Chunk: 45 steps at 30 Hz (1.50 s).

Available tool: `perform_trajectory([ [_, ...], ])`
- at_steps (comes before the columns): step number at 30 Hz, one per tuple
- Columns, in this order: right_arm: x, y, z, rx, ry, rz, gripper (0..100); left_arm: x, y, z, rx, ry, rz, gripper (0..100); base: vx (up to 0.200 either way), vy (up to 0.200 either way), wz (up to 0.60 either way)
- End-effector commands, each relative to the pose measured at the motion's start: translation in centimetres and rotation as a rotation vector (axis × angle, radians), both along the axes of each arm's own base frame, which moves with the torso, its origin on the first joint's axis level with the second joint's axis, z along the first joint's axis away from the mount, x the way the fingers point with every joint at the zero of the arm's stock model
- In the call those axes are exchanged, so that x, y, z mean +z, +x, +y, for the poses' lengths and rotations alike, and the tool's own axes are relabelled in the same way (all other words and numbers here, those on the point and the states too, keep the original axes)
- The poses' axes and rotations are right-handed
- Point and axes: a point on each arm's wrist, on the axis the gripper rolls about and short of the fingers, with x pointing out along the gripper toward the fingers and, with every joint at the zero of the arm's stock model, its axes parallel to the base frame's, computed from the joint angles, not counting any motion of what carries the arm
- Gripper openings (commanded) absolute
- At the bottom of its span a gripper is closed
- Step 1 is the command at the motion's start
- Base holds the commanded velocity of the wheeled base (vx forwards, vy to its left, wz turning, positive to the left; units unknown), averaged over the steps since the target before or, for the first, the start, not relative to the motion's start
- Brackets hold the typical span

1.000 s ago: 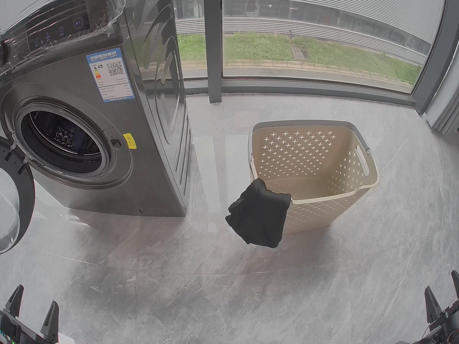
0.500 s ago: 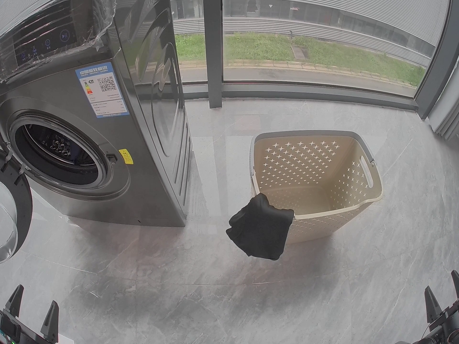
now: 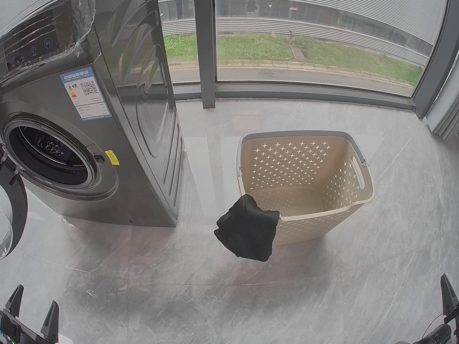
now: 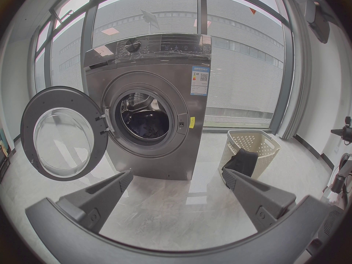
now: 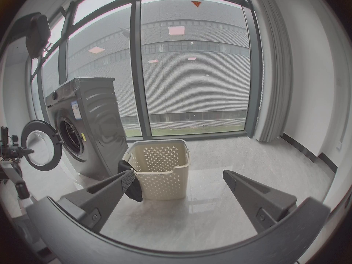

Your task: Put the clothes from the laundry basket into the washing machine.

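- Whole head view is sliding over the last second: washing machine (image 3: pixel 134 120) and laundry basket (image 3: pixel 306 134) are drifting together toward the view's left, so the camera is moving, not the things
- Black garment (image 3: pixel 247 228) is hanging over the basket's near rim at the corner facing the machine, most of it draping down the outside wall; its place on the rim is staying unchanged
- Basket is sitting on the floor (image 3: pixel 191 287) to the right of the machine, near it but not touching
- Machine door (image 4: pixel 62 132) is standing swung open; something dark is already lying in the drum (image 4: pixel 146 123)
- Left gripper (image 4: pixel 176 173) is hanging low, jaws spread wide, carrying nothing
- Right gripper (image 5: pixel 178 173) is likewise spread wide and carrying nothing, well short of the basket
- Judgement: robot is about done repositioning; the right arm is already starting its reach for the garment, and the draped corner is looking like the easy place to pinch
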Motion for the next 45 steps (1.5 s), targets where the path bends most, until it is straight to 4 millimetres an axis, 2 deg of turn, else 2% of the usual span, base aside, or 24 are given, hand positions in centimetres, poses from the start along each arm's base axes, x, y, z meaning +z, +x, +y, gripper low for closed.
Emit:
perform_trajectory([
  [1,1.7,3.6,0.3,0.140,0.030,0.288,100,-0.5,0.1,0.0,0.001,0.003,0.008,100,0.000,0.000,0.00],
  [6,2.6,9.5,0.6,0.199,0.082,0.512,100,-0.5,0.0,0.0,0.001,0.001,0.006,100,0.000,0.000,0.00],
  [9,1.9,12.7,1.3,0.247,0.075,0.598,100,-0.5,0.1,0.0,0.001,0.001,0.008,100,0.000,0.000,0.00],
  [14,0.7,16.4,2.1,0.273,0.066,0.643,100,-0.5,0.1,0.0,0.001,0.001,0.008,100,0.000,0.000,0.00],
  [18,0.1,18.1,3.7,0.310,0.051,0.643,100,-0.5,0.1,0.0,0.001,0.001,0.008,100,0.000,0.000,0.00],
  [22,-0.6,19.4,6.4,0.289,0.061,0.648,100,-0.5,0.1,0.0,0.001,0.000,0.008,100,0.000,0.000,0.00],
  [23,-0.9,19.8,7.6,0.286,0.071,0.643,100,-0.5,0.1,0.0,0.001,0.000,0.008,100,0.000,0.000,0.00],
  [24,-0.9,19.8,7.8,0.285,0.071,0.642,100,-0.5,0.1,0.0,0.001,0.000,0.008,100,0.000,0.000,0.00],
  [25,-1.3,20.2,8.9,0.285,0.072,0.640,100,-0.5,0.1,0.0,0.001,0.000,0.008,100,0.000,0.000,0.00],
  [26,-1.3,20.2,8.9,0.285,0.072,0.640,100,-0.5,0.1,0.0,0.001,0.000,0.008,100,0.000,0.000,0.00],
  [27,-1.8,20.8,10.0,0.281,0.060,0.636,100,-0.5,0.1,0.0,0.001,0.000,0.008,100,0.000,0.000,0.00],
  [31,-2.7,22.8,11.4,0.253,0.041,0.627,100,-0.5,0.1,0.0,0.001,0.000,0.008,100,0.000,0.000,0.00],
  [35,-2.6,23.5,12.5,0.280,0.045,0.599,100,-0.5,0.1,0.0,0.001,0.000,0.008,100,0.000,0.000,0.00],
  [40,-3.2,25.5,14.5,0.301,0.053,0.587,100,-0.5,0.1,0.0,0.001,0.000,0.008,100,0.000,0.000,0.00],
  [45,-3.4,26.6,15.2,0.305,0.078,0.557,100,-0.5,0.1,0.0,0.001,0.000,0.008,100,0.000,0.000,0.00],
])
